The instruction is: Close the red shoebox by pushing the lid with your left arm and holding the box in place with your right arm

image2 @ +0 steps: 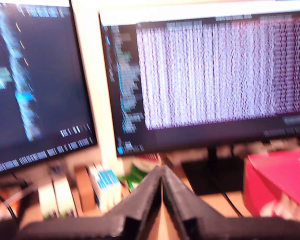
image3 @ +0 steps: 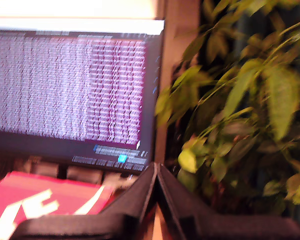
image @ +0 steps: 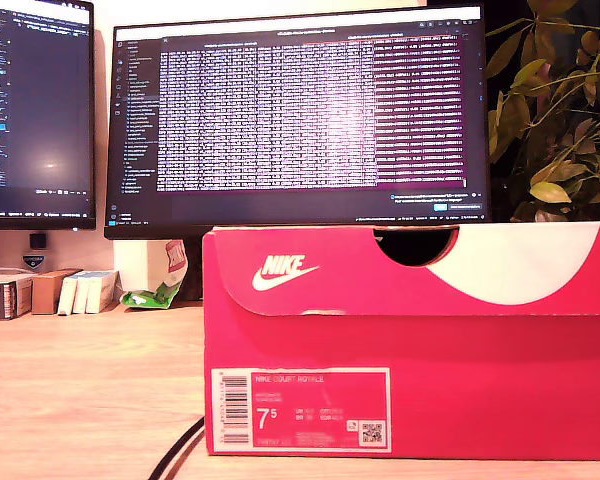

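With the red shoebox [image: 410,340] on the tabletop [image: 80,400] below the monitor [image: 300,110], both pincers, first [image2: 162,186] and second [image3: 156,170], were pressed shut, empty, above it, and should descend slowly.

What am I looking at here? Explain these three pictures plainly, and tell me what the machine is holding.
I am a machine with two arms, each ending in a claw. The exterior view, from a fixed camera, shows a red shoebox on a wooden desk, two monitors behind it and a plant at that view's right. No arm shows there. The other two pictures come from cameras riding on the claws. My first claw and my second claw are both pinched shut and hold nothing. Both wrist pictures are blurred.
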`<state>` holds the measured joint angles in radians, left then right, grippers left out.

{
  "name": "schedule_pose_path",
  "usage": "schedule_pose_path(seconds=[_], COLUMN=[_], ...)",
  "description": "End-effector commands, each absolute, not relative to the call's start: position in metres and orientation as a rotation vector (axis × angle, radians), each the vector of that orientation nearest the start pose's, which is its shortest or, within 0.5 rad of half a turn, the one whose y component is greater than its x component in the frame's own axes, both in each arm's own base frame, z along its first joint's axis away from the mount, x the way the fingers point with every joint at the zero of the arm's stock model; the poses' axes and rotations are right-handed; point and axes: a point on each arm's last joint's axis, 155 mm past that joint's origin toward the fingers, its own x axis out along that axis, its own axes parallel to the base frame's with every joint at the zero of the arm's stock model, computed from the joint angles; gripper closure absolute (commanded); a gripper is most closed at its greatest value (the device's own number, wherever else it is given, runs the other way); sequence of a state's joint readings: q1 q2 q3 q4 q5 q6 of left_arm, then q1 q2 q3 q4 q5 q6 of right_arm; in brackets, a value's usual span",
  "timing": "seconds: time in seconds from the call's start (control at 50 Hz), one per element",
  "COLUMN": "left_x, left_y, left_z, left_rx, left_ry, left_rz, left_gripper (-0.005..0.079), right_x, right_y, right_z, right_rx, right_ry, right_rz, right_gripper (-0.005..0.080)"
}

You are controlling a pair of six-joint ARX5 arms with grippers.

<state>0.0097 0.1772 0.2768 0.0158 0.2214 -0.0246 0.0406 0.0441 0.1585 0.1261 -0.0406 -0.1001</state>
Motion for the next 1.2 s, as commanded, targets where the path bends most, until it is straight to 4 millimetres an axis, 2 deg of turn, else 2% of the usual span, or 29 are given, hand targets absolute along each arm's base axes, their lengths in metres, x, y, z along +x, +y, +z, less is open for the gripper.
schedule_pose_path(seconds=[0.0,0.26,0.38,0.62,0.98,1.18], left_x=[0.244,0.235,0.239,0.241,0.243,0.247], left_y=[-0.035,-0.023,-0.021,-0.006,0.004,0.005], left_z=[0.254,0.241,0.228,0.222,0.193,0.172], left_rx=[-0.014,-0.013,-0.016,-0.014,0.0,0.0], left_ry=[-0.116,-0.179,-0.144,-0.124,-0.009,0.035], left_rz=[-0.199,-0.132,-0.121,-0.036,0.02,0.026], left_gripper=[0.0762,0.0762,0.0762,0.0762,0.0762,0.0762], right_x=[0.235,0.236,0.239,0.244,0.247,0.25], right_y=[0.016,0.013,0.013,0.004,0.003,0.003], right_z=[0.258,0.251,0.244,0.225,0.206,0.184], right_rx=[-0.098,-0.119,-0.125,-0.121,-0.101,-0.104], right_ry=[-0.251,-0.238,-0.226,-0.181,-0.104,-0.044], right_rz=[0.062,0.045,0.045,-0.005,-0.003,-0.002], right_gripper=[0.0765,0.0765,0.0765,0.0765,0.0765,0.0765])
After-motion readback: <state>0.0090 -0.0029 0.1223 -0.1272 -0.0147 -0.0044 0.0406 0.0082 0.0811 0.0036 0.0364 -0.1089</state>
